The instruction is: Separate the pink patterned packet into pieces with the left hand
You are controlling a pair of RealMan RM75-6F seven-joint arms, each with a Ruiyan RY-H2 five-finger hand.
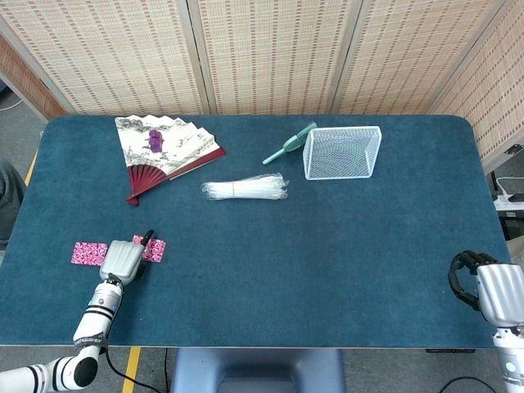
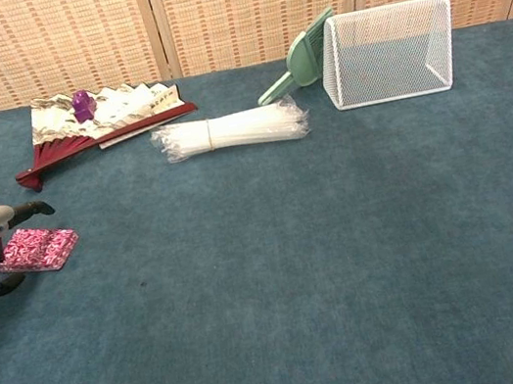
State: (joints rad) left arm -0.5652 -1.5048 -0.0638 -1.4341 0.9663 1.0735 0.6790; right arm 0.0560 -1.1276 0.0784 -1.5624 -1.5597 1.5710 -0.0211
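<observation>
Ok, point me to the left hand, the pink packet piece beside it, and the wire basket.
left hand (image 1: 123, 259), head view, back of the hand
pink packet piece (image 2: 40, 248), chest view, middle of its top face
wire basket (image 1: 342, 153), head view, its mesh wall

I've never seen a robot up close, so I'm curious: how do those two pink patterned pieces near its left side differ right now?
The left pink piece lies fully in the open, apart from the left robot hand; the right pink piece is partly hidden under that hand in the head view. The left one shows as a long rectangle; only part of the right one shows, so its outline can't be judged. Both share the same pink speckled pattern and lie flat on the blue table.
</observation>
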